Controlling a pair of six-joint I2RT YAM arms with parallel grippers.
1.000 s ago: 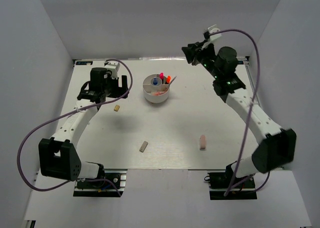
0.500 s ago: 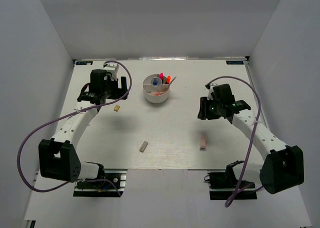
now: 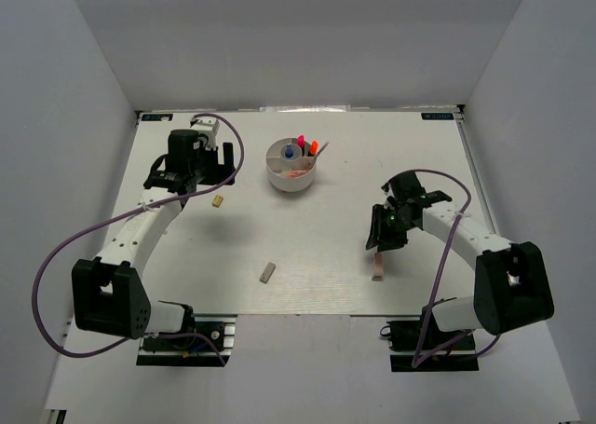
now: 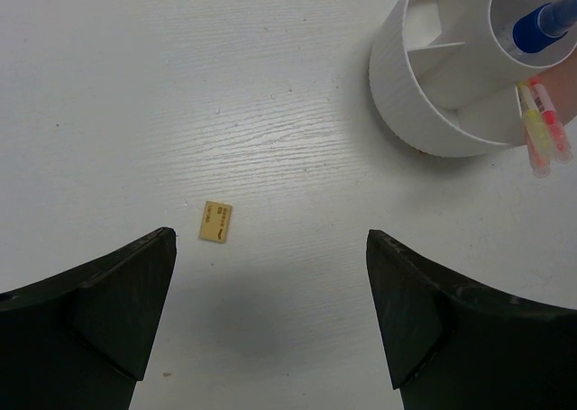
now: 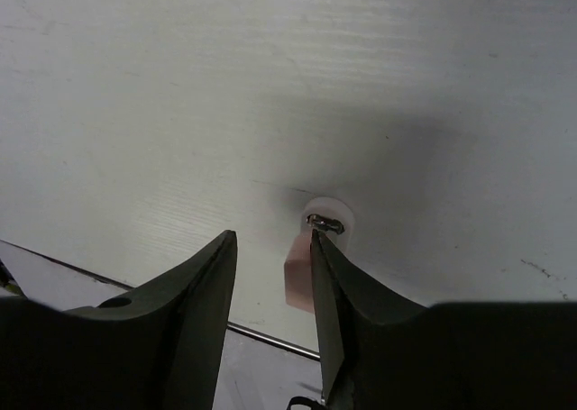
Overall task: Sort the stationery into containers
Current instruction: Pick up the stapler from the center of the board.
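Fingers of the left gripper stand wide apart and hold nothing. Those of the right gripper are drawn in to a narrow gap, clamped on nothing. Both hang over the white table, the left at its far left, the right low over its near right part.

The round white tub sits at the far middle, well apart from both grippers. A blue-capped item stands in its centre well, and a yellow pen and a pink pen lean out over its rim.

The pink eraser lies on the table below and just beyond the right gripper's fingertips, not yet between the fingers. A longer beige eraser lies alone near the front edge, between the arms. A small tan eraser lies on the table just beyond the left fingertips.
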